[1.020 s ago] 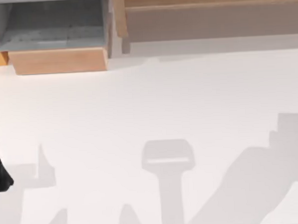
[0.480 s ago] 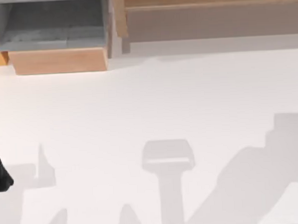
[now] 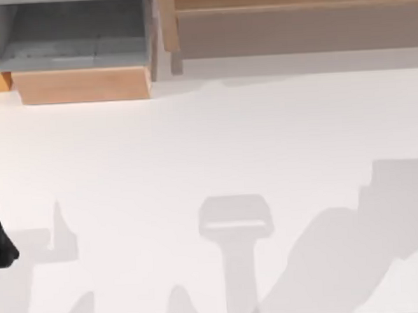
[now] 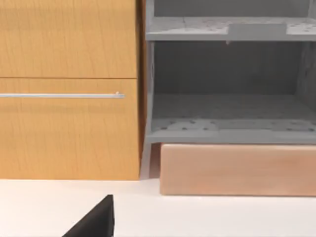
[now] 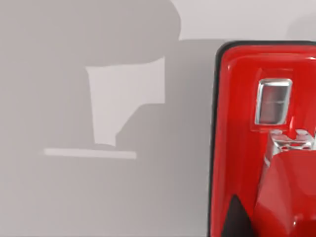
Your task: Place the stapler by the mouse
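The stapler (image 5: pixel 242 148) is showing glossy red plastic with a bright metal plate; the table (image 3: pixel 215 142) is looking matt, smooth white. The cabinet (image 4: pixel 69 89) is showing warm wood grain with a thin metal handle (image 4: pixel 61 95), its shelves (image 4: pixel 232 128) looking rough, speckled grey

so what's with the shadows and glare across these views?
Top view: soft grey shadows spread over the white table, the largest toward the right. Right wrist view: glossy red stapler with a bright highlight on its metal plate, grey shadows beside it. Left wrist view: evenly lit wooden cabinet, shaded grey shelf.
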### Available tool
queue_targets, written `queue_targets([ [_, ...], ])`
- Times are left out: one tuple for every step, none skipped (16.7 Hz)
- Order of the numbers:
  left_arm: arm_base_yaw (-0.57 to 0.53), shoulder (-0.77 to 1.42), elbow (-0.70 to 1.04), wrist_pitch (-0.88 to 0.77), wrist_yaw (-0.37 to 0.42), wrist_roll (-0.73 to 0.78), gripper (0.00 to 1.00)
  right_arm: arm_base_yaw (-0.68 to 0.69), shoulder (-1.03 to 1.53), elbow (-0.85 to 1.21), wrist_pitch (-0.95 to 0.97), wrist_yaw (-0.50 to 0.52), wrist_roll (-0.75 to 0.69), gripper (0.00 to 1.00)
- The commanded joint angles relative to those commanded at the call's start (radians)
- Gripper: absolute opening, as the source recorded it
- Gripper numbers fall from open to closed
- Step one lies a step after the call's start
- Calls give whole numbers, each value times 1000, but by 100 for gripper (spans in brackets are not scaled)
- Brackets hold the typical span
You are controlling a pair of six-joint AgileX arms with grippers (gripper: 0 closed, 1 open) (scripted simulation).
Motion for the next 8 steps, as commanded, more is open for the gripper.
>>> queue_targets([
  [0,0,0,0,0,0,100,0,0,0,0,0,0,0],
  [0,0,0,0,0,0,100,-2,-9,9,-1,0,0,0],
  [0,0,0,0,0,0,100,-7,-18,26,-3,-1,0,0],
  [0,0,0,0,0,0,100,-12,-25,47,-6,-1,-2,0],
  [0,0,0,0,0,0,100,-19,-26,71,-11,-1,-4,0],
  [0,0,0,0,0,0,100,-27,-24,98,-18,-1,-7,0],
  [0,0,0,0,0,0,100,-36,-17,128,-27,-1,-12,0],
  [0,0,0,0,0,0,100,-45,-4,159,-40,-1,-18,0],
])
